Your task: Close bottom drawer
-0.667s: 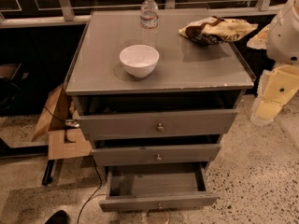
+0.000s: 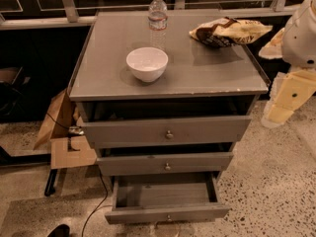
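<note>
The bottom drawer (image 2: pixel 168 213) of the grey cabinet (image 2: pixel 98 90) is pulled far out, and its bare brownish-grey inside (image 2: pixel 165 191) shows. Its small round knob (image 2: pixel 169 218) faces the lower edge of the view. The middle drawer (image 2: pixel 165 163) and top drawer (image 2: pixel 168 131) each stand slightly out. My arm, white and pale yellow, hangs at the right edge of the view. My gripper (image 2: pixel 276 113) is beside the cabinet's right side and higher than its top, well apart from the bottom drawer and touching nothing.
On the cabinet top stand a white bowl (image 2: pixel 147 63), a water bottle (image 2: pixel 157 19) and a chip bag (image 2: pixel 227 32). Cardboard pieces (image 2: pixel 64 132) and a black cable (image 2: pixel 96 201) lie on the speckled floor to the left. A window rail runs behind.
</note>
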Motion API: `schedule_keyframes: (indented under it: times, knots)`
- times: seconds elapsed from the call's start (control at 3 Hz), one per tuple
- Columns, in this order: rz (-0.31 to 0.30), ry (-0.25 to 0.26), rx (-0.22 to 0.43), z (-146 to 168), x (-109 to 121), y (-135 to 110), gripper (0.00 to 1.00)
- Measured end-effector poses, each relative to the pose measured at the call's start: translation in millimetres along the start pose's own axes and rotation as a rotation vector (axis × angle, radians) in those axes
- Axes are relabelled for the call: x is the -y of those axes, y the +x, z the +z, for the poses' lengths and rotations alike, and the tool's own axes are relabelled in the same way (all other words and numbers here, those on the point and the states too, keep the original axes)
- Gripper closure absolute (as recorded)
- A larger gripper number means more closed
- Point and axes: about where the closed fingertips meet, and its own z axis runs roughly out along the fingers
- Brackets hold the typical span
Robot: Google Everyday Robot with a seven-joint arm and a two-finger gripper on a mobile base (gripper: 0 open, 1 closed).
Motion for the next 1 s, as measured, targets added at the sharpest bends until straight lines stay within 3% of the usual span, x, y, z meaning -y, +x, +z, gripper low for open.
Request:
schedule_keyframes:
  times: [0.67, 1.0]
  knots:
    - [0.015, 0.039, 0.033, 18.7, -15.2, 0.0, 0.63]
    - [0.041, 0.03, 0.078, 73.6, -34.7, 8.1, 0.86]
